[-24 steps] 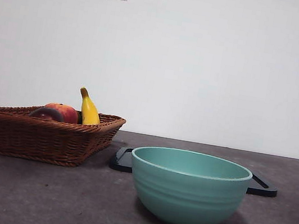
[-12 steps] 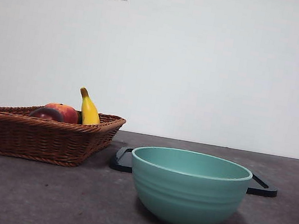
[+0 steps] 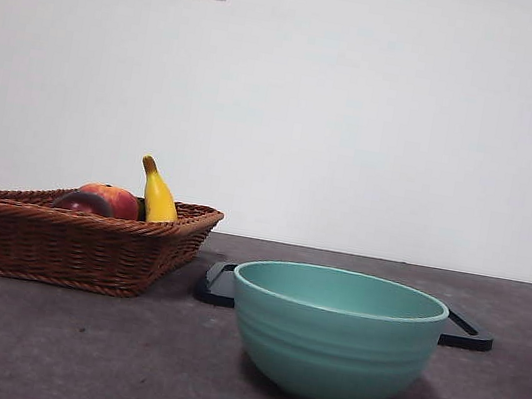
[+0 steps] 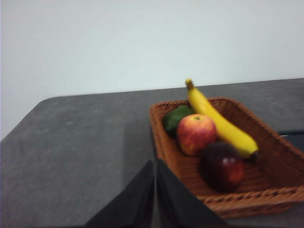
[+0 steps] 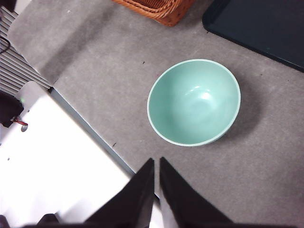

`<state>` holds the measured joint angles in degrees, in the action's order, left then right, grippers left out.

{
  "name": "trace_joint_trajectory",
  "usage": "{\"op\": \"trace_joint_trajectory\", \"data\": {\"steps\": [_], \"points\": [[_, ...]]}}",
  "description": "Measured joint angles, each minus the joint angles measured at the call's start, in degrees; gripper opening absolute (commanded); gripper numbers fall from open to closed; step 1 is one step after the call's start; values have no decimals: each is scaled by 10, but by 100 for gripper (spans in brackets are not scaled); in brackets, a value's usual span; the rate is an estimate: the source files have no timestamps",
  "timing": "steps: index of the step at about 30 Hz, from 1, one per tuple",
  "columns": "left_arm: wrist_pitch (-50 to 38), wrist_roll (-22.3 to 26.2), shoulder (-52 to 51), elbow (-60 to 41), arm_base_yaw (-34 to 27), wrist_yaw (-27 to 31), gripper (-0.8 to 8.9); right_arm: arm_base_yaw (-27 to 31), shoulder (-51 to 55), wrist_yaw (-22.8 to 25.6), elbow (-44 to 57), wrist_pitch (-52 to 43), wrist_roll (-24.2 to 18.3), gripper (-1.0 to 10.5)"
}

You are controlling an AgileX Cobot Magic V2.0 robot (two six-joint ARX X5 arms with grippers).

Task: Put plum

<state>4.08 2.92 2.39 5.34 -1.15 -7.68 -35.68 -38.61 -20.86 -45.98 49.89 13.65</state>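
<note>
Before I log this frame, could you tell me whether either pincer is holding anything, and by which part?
Nothing is held. The left pincer and right pincer are both shut on nothing; the plum lies in the basket.

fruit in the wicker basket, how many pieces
4, all in the basket: the plum at the near end, a red-orange fruit behind it, a green fruit at the far corner, a banana along one side. More could be hidden underneath.
</note>
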Motion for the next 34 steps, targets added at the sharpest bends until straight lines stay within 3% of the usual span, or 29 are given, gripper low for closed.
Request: {"op": "trace_joint_trajectory", "data": {"steps": [18,34], "points": [[60,-7,-21,-35,-2,19,7,0,0,0,0,0,-1,10],[60,-9,-21,-35,-2,19,7,0,0,0,0,0,-1,10]]}}
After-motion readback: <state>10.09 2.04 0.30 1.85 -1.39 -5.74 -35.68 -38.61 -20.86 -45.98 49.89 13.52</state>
